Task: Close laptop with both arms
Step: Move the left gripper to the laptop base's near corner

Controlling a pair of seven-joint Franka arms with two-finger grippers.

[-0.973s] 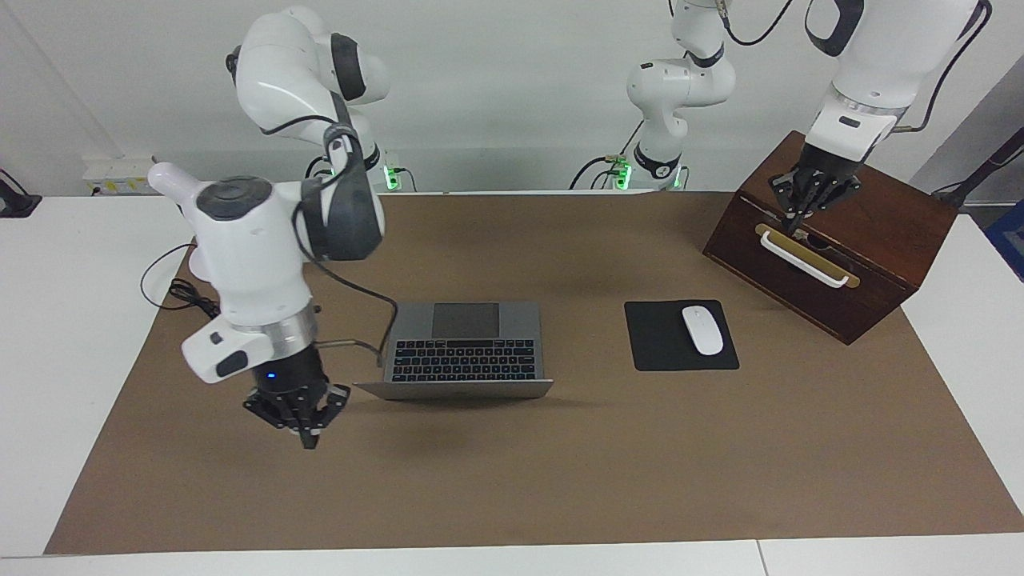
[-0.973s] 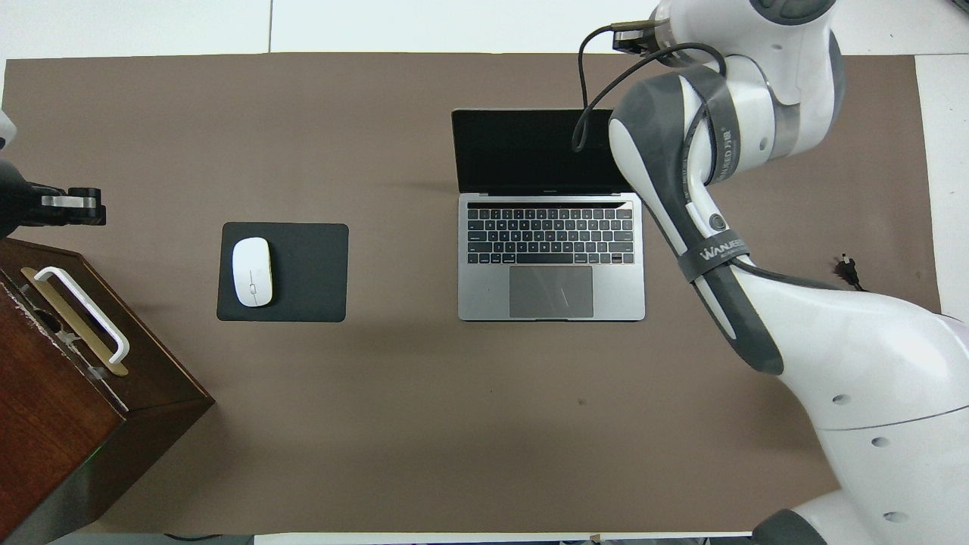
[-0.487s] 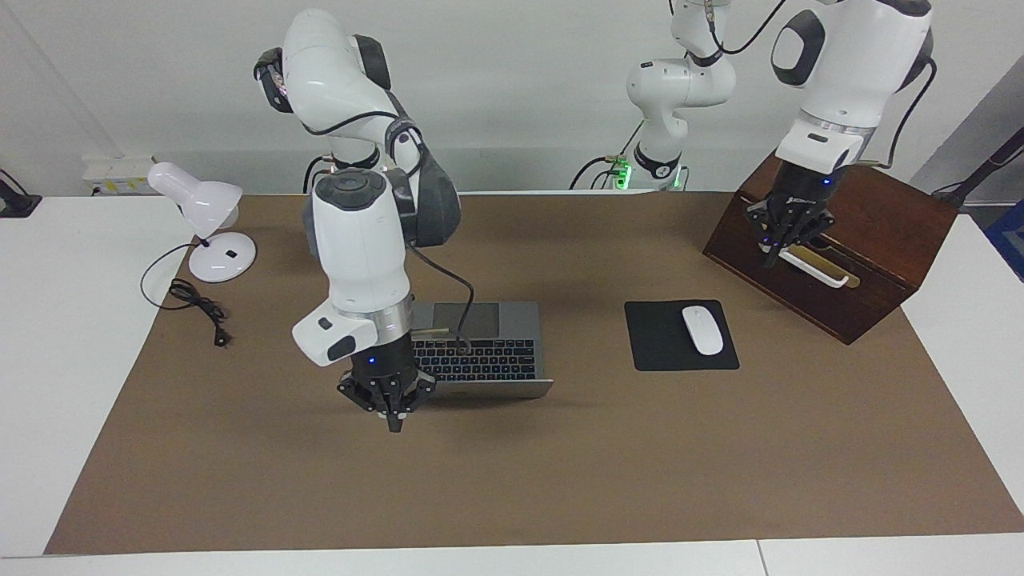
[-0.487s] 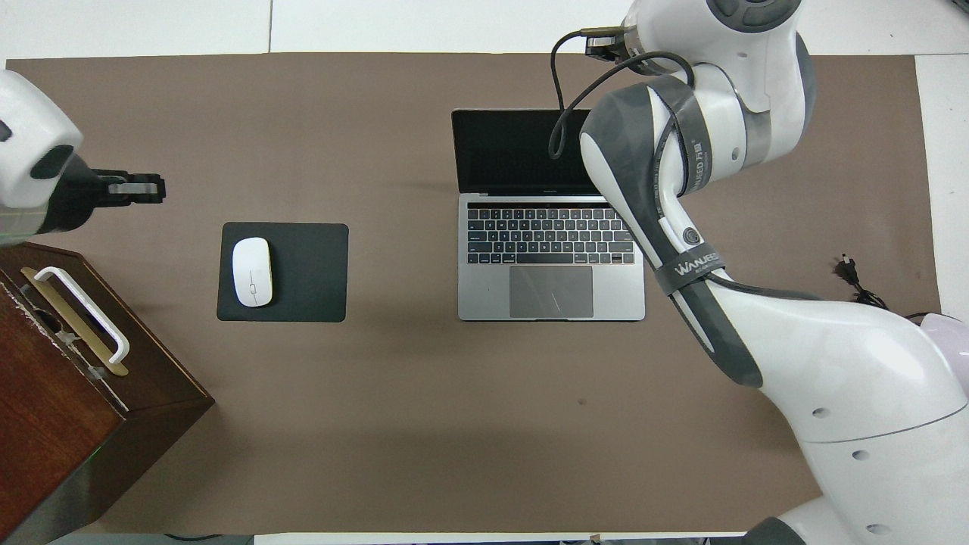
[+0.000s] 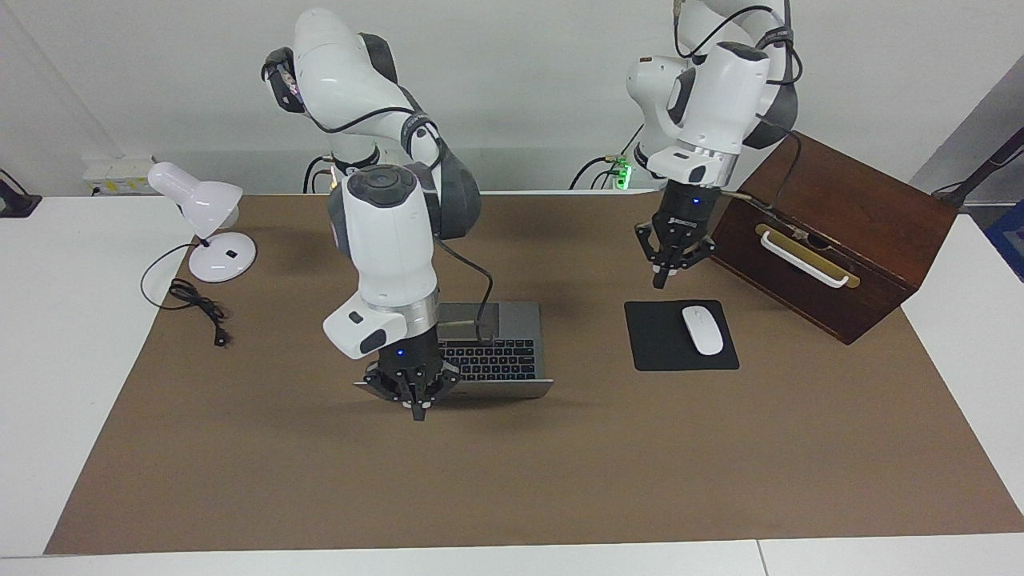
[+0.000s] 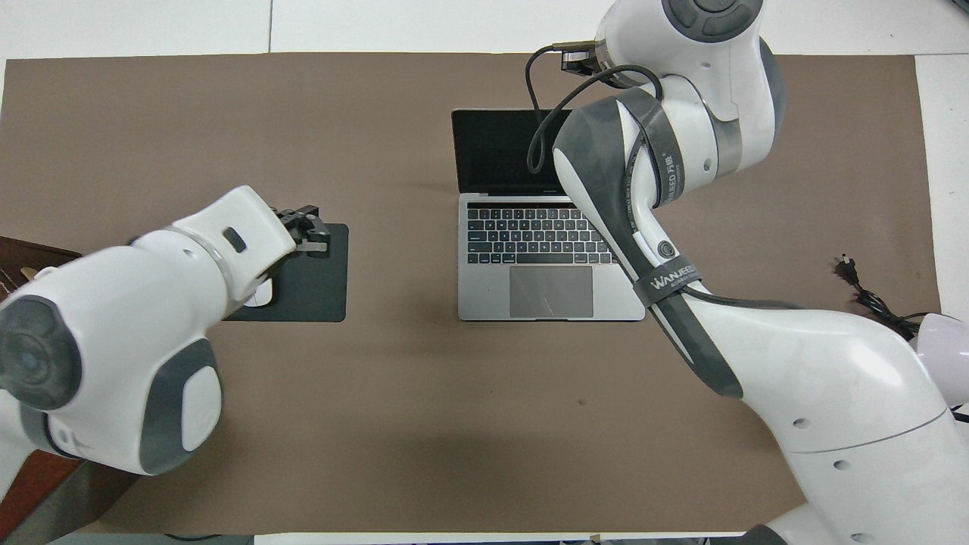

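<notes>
The silver-grey laptop (image 5: 500, 352) lies open mid-table, keyboard (image 6: 530, 235) toward the robots, dark screen (image 6: 492, 151) tilted back. My right gripper (image 5: 416, 408) points down at the lid's top edge (image 5: 496, 389), near the corner toward the right arm's end; its fingers look shut and empty, and I cannot tell if they touch the lid. In the overhead view the right arm hides part of it. My left gripper (image 5: 662, 276) hangs shut and empty over the black mouse pad's (image 5: 664, 340) edge farther from the robots; it also shows in the overhead view (image 6: 312, 232).
A white mouse (image 5: 702, 329) lies on the mouse pad. A dark wooden box (image 5: 840, 240) with a white handle stands at the left arm's end. A white desk lamp (image 5: 200, 212) and its cable (image 5: 196, 308) sit at the right arm's end. A brown mat (image 5: 560, 464) covers the table.
My right gripper has shifted a little at the laptop's lid edge. My left gripper has left the box's handle and moved over the mouse pad.
</notes>
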